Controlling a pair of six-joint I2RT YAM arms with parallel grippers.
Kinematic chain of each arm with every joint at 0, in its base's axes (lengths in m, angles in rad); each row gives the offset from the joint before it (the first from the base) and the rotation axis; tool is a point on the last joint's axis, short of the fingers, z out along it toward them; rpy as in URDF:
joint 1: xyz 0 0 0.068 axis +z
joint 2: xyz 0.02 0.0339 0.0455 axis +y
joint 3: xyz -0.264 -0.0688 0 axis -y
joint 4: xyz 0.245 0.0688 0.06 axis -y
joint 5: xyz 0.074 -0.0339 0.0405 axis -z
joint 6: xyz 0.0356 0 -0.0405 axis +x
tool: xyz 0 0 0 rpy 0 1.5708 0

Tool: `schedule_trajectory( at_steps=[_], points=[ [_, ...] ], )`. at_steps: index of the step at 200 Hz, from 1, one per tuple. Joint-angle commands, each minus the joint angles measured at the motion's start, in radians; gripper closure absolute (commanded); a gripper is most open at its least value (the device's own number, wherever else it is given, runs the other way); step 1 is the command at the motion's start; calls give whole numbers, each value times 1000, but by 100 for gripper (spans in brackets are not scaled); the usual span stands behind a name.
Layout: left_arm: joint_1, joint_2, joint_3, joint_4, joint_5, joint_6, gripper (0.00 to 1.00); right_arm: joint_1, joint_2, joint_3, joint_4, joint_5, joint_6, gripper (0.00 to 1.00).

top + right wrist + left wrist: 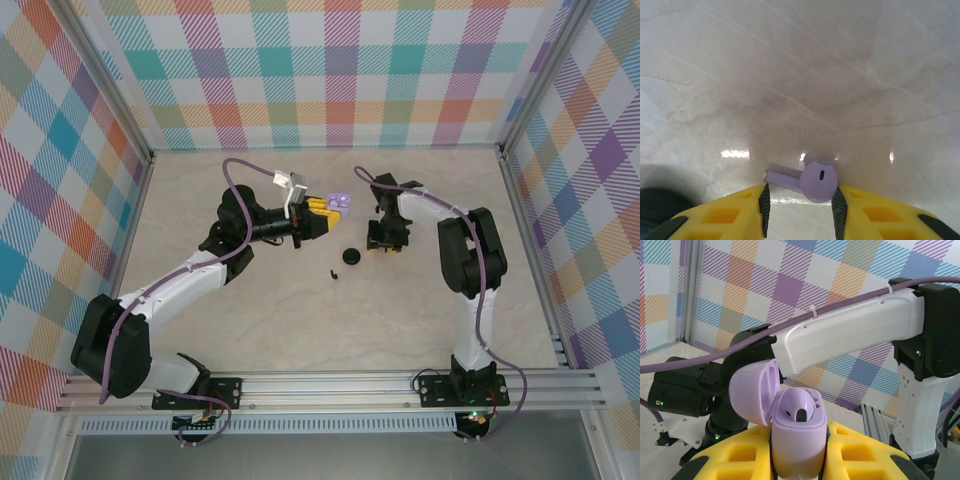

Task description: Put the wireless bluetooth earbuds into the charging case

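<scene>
As the step in hand is judged to be the picking up of a lilac bud for its open case, the items are entered thus.

Right tool: part open around the lilac earbud. The bud lies lengthwise between the black pads, with the stem tip toward one pad and the rounded head toward the other. Nothing is pinched yet, so there is no hold. The bud is not clear of the tabletop beneath the tool.

Left tool: closed on the lilac charging case, which is gripped by its body just past the fingertips. The lid is swung open to one side and a socket is presented upward. A bud already lies in the case.

Black case and black earbud: lying on the tabletop between the two tools, nearer the right one, and touched by neither.

Method advised: the case is to be held steady and the bud gripped and brought over the free socket slowly. The stem should be turned down into the socket before any release. The lid side should be avoided on approach, since a knock there could shut the case or twist it in the left tool. The right tool is best parted only once the bud is seated.
</scene>
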Motion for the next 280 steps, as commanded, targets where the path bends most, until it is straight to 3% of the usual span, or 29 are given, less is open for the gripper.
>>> schedule_trajectory(
  at_steps=[1,100,228,280],
  points=[
    [5,6,2,10,-3,21,100,3,30,34,-29,28,-47,59],
    [5,9,6,4,-3,26,100,3,59,80,-12,-27,-30,48],
    [5,3,4,-16,-7,40,100,3,99,167,-72,-10,-96,56],
    [5,5,5,-12,-7,40,100,18,81,163,-126,82,-113,59]
  ],
)
